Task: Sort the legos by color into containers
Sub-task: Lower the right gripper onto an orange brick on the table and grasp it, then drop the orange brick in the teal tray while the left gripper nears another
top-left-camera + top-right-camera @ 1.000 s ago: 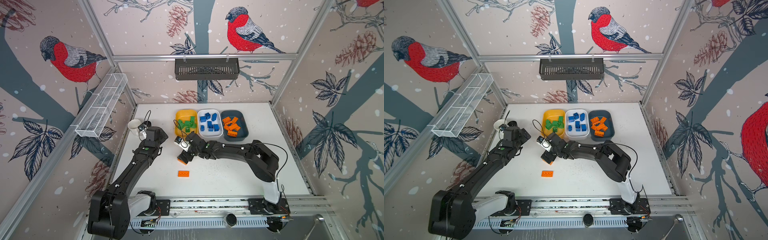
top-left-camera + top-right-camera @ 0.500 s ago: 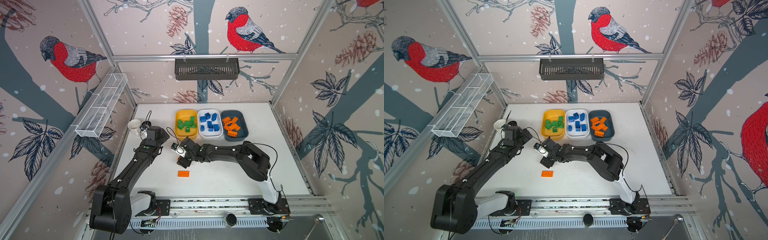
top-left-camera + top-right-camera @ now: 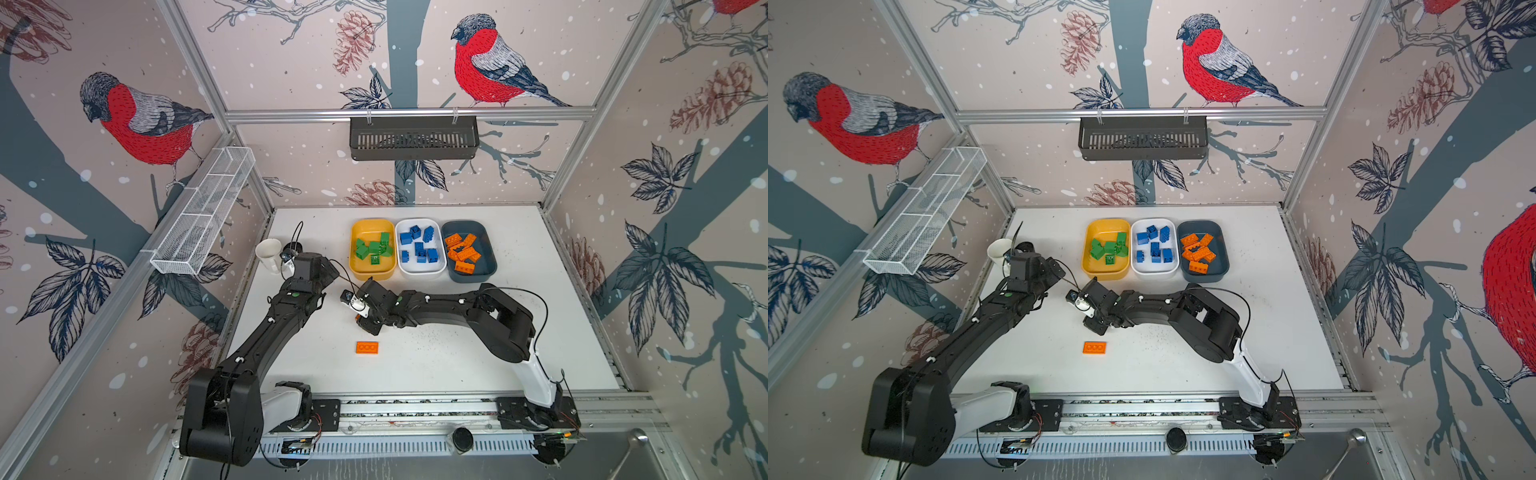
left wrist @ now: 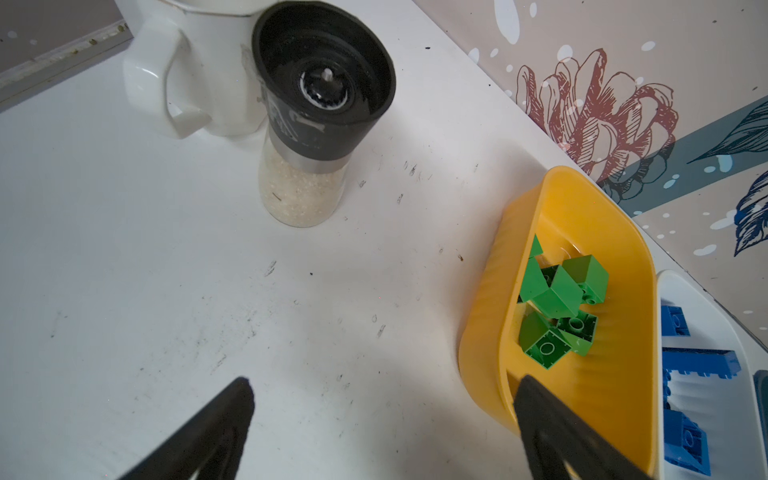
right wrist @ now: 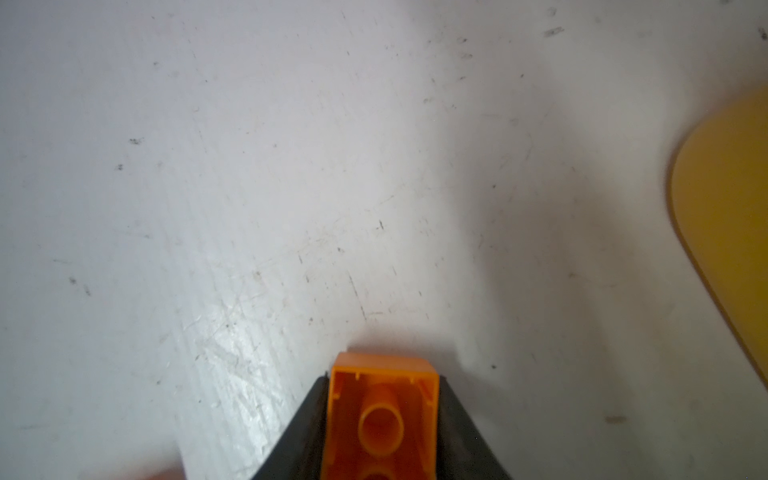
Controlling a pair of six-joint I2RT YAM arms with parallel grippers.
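Observation:
Three containers stand in a row at the back: a yellow tub (image 3: 371,223) with green legos (image 3: 372,250), a white tub (image 3: 419,272) with blue legos (image 3: 419,245), and a dark teal tub (image 3: 488,249) with orange legos (image 3: 462,253). One flat orange lego (image 3: 367,348) lies loose near the table's front, seen in both top views (image 3: 1094,347). My right gripper (image 5: 384,378) is shut on another orange lego (image 5: 384,415), held low over the table in front of the yellow tub (image 5: 727,208). My left gripper (image 4: 384,384) is open and empty beside the yellow tub's wall (image 4: 482,316).
A white mug (image 3: 268,253) and a black-topped grinder (image 4: 307,124) stand at the back left near my left gripper. A white wire basket (image 3: 203,212) hangs on the left wall and a dark basket (image 3: 413,137) on the back wall.
My right gripper has shifted a little left and closed on the orange lego. The left arm has barely moved and stays open.

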